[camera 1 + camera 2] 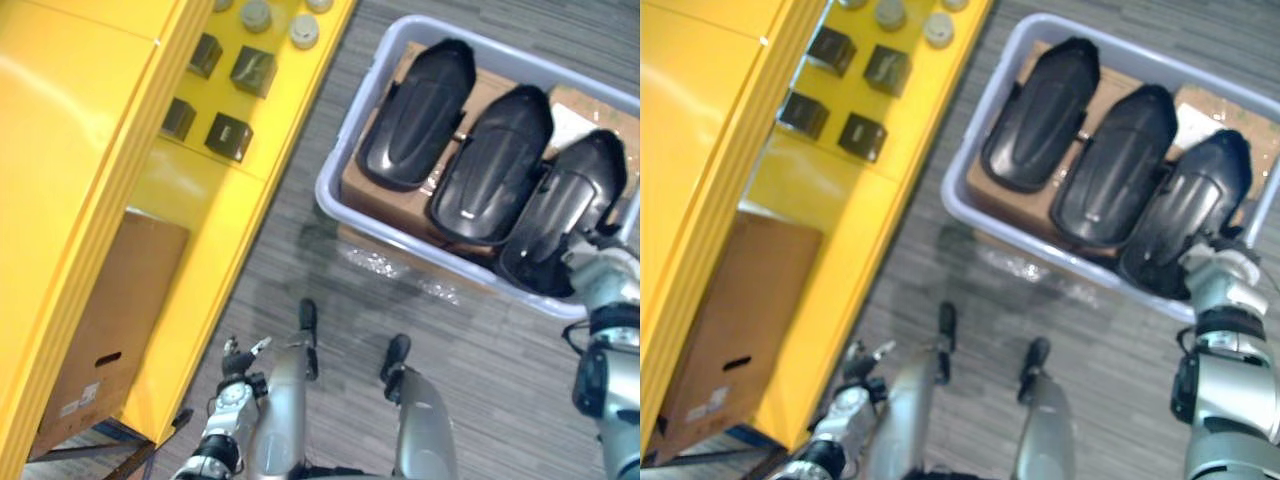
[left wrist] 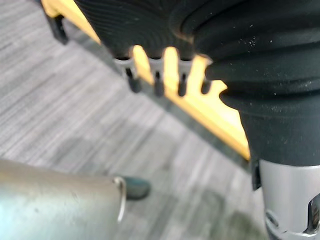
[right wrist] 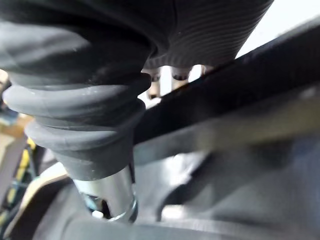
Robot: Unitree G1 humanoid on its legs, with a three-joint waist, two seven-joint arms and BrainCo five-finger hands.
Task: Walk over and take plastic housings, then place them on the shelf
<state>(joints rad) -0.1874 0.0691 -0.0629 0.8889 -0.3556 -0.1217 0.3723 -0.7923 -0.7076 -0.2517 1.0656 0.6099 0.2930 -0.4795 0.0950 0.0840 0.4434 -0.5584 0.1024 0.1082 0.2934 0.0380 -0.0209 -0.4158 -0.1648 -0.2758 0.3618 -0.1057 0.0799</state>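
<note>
3 black plastic housings were seen lying side by side in a pale bin (image 1: 340, 200) on the floor, bedded on cardboard (image 1: 362, 186). Their long axes were parallel and ran from the bin's near wall towards its far wall. The housing at the bin's right end (image 1: 562, 205) was judged the one in hand, with the middle housing (image 1: 492, 165) touching its left flank and the left housing (image 1: 418, 115) beyond that.

The right robot hand (image 1: 600, 262) was found at the bin's near right corner, against the right flank of the right housing, so the reach was from the side of that long axis. Whether it was already grasping could not be told.

The left robot hand (image 2: 158, 82) was held low, well to the left of the bin, relaxed and holding nothing, so the right arm was much the nearer. The yellow shelf (image 1: 180, 190) stood just left of the bin.
</note>
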